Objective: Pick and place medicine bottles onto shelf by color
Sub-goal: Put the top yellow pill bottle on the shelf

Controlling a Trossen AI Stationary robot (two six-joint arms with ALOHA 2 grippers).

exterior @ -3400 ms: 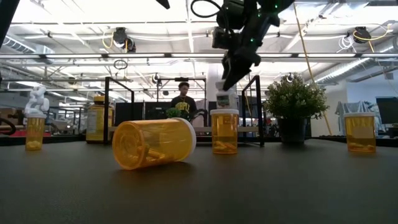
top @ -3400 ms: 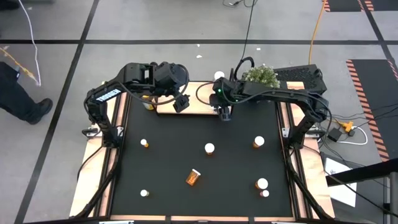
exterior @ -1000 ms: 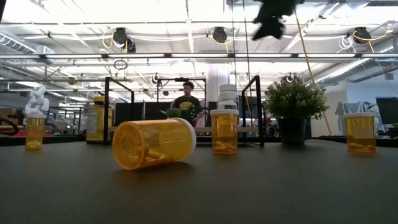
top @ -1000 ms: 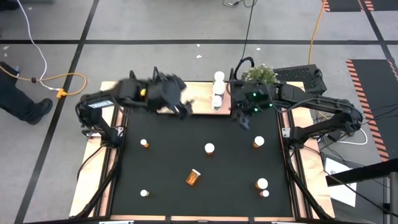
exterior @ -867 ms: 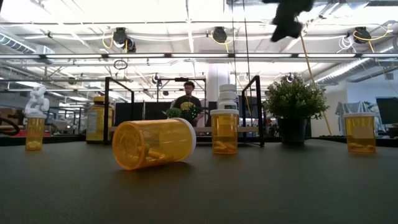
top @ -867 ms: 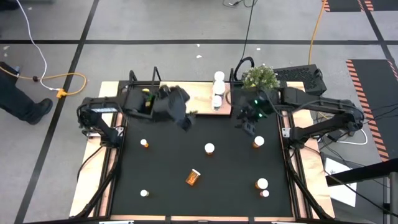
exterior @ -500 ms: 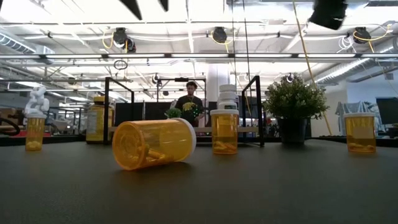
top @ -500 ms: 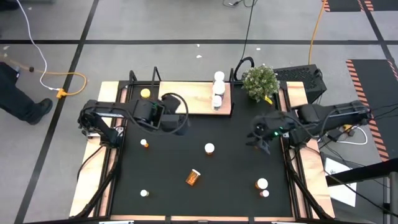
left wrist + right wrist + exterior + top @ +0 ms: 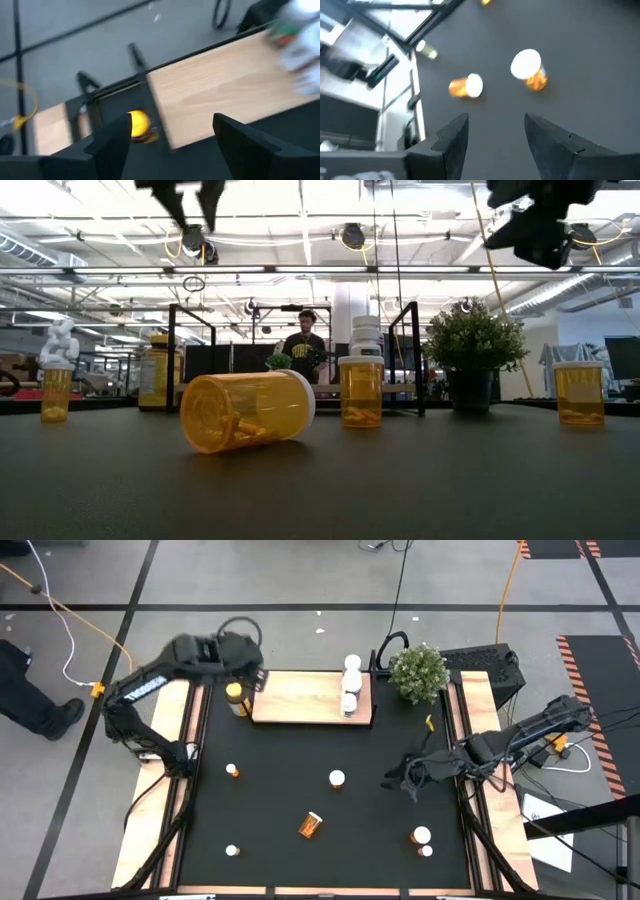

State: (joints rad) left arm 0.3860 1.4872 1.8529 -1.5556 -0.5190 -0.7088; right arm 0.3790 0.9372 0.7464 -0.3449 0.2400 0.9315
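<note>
While the left gripper (image 9: 247, 678) has swung back up beside the yellow-lidded jar (image 9: 234, 693) at the shelf (image 9: 300, 700), fingers spread, the right gripper (image 9: 400, 778) now hovers high over the mat, fingers apart, empty.

Green potted plant (image 9: 419, 672) at the bench's far right corner, black mat (image 9: 320, 820) covering the bench, person (image 9: 303, 345) standing in the room behind

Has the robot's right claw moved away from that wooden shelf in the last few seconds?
Yes. The right gripper was at the shelf's front edge beside the white bottles; now it hangs open over the black mat, well toward the table's right side.
</note>
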